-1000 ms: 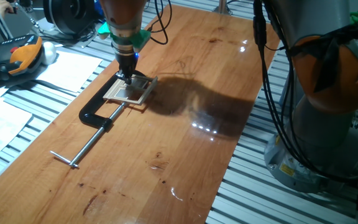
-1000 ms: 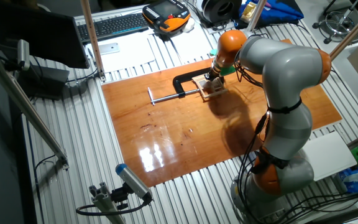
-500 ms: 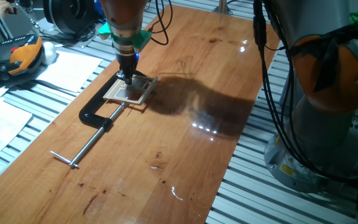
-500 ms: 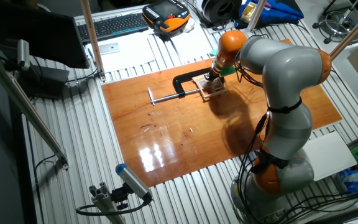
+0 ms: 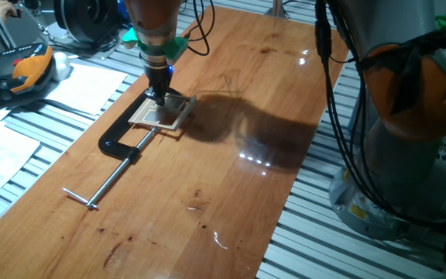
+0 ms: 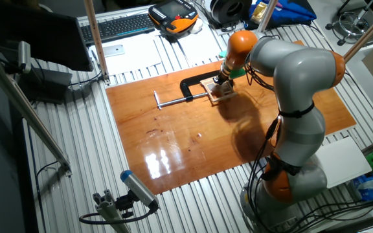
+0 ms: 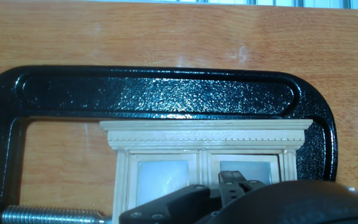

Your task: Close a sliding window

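Contact looks made: the end effector point(image 5: 159, 98) stands upright with its tip down on the sliding window point(image 5: 161, 115), which lies flat on the desk point(image 5: 231, 178) near its far left part, held by the black clamp point(image 5: 122, 143). The fingers are together. The hand view shows the window's point(image 7: 207, 152) moulded top rail and two pale panes, with the clamp's point(image 7: 154, 93) curved body wrapping round it and the screw thread at the lower left. How far the sash has slid is not readable here, so I judge the closing push to be under way or about to start, not finished.

Around it, the clamp's long screw bar reaches toward the near left edge. Papers point(image 5: 84, 85) and an orange-and-black handset point(image 5: 23, 71) lie off the desk at far left. Only the clamp's frame, close beside the window, could crowd the push.
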`<action>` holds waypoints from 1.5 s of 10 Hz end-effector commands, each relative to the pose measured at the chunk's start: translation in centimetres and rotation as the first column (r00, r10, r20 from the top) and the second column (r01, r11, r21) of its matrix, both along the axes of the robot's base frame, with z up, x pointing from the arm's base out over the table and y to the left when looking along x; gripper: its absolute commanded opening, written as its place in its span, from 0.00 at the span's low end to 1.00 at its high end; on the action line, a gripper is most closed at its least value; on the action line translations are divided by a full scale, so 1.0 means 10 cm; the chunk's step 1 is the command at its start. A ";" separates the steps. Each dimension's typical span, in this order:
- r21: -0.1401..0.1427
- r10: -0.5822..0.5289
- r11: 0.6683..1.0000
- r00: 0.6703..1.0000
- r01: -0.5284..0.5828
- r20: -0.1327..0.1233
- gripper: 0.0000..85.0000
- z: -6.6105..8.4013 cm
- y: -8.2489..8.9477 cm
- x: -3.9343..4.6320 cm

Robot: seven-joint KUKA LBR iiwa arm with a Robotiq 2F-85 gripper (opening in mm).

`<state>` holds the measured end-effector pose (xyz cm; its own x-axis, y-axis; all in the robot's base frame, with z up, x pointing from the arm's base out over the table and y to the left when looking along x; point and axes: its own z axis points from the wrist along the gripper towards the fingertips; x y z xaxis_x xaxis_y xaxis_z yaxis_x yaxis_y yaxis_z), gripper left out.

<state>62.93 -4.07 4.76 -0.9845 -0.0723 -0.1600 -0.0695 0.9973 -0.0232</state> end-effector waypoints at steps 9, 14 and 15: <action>0.007 0.004 1.000 1.000 -0.003 -0.025 0.00 0.01 -0.01 -0.030; 0.008 0.005 1.000 0.999 -0.005 -0.034 0.00 0.01 -0.01 -0.054; 0.012 0.005 1.000 0.999 -0.005 -0.036 0.00 0.01 -0.01 -0.060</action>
<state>62.32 -4.19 4.82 -0.9892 -0.0757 -0.1255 -0.0751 0.9971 -0.0092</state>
